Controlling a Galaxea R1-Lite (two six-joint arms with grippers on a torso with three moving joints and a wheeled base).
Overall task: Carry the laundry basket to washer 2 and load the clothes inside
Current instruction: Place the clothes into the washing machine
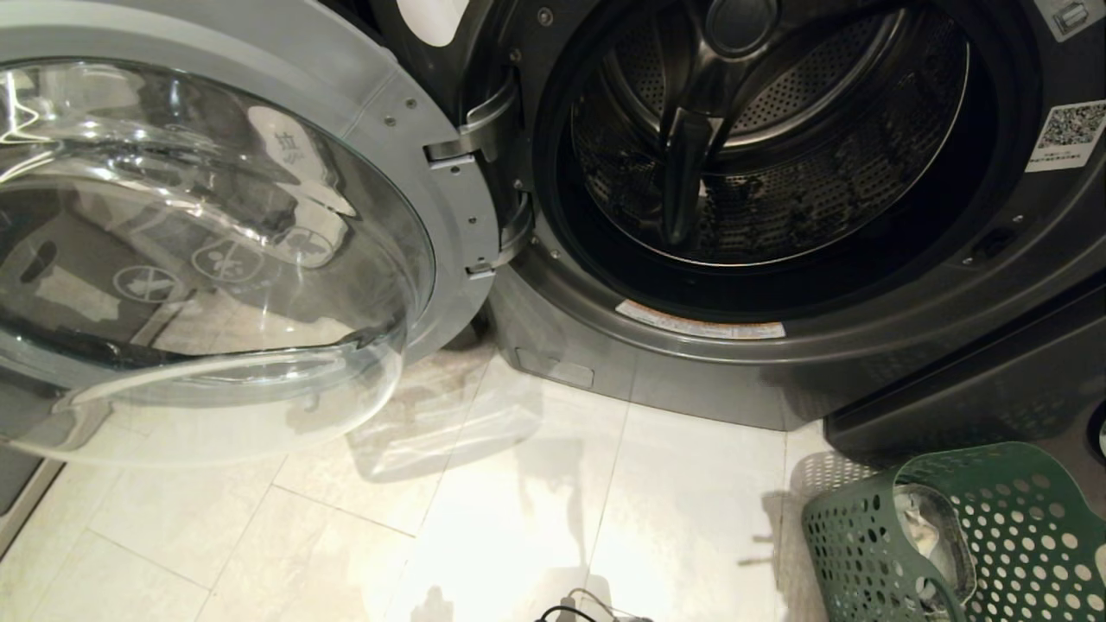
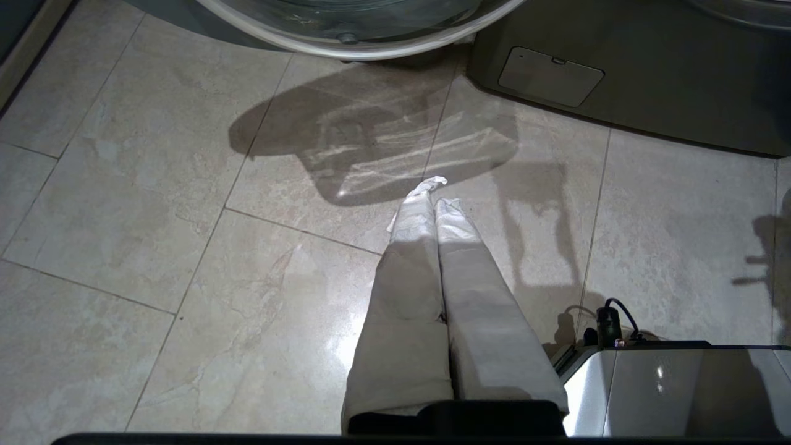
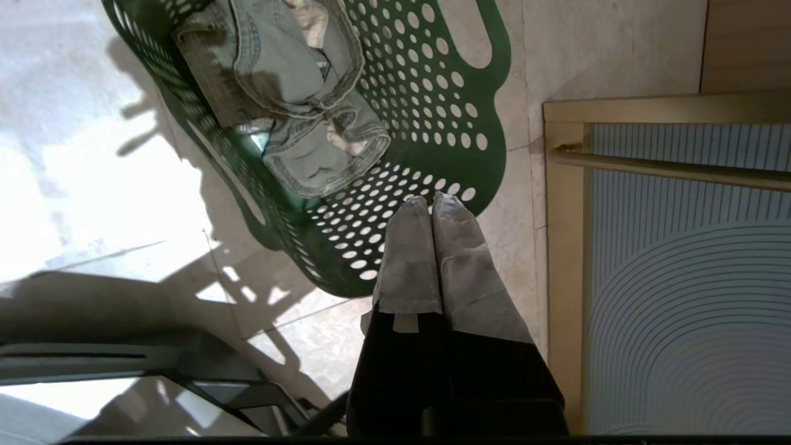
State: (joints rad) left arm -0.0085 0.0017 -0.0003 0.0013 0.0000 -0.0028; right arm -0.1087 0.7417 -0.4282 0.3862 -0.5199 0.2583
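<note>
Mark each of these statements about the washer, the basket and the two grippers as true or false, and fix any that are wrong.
1. The dark grey front-loading washer's round glass door stands open. True.
2. The perforated steel drum already holds clothes. False: no clothes show in the drum.
3. The green perforated plastic laundry basket sits on the pale tiled floor with faded denim jeans inside. True.
4. The right gripper is clamped on the jeans. False: its jaws are shut on nothing, above the basket.
5. The left gripper holds the basket. False: its jaws are shut and empty, over bare floor.
</note>
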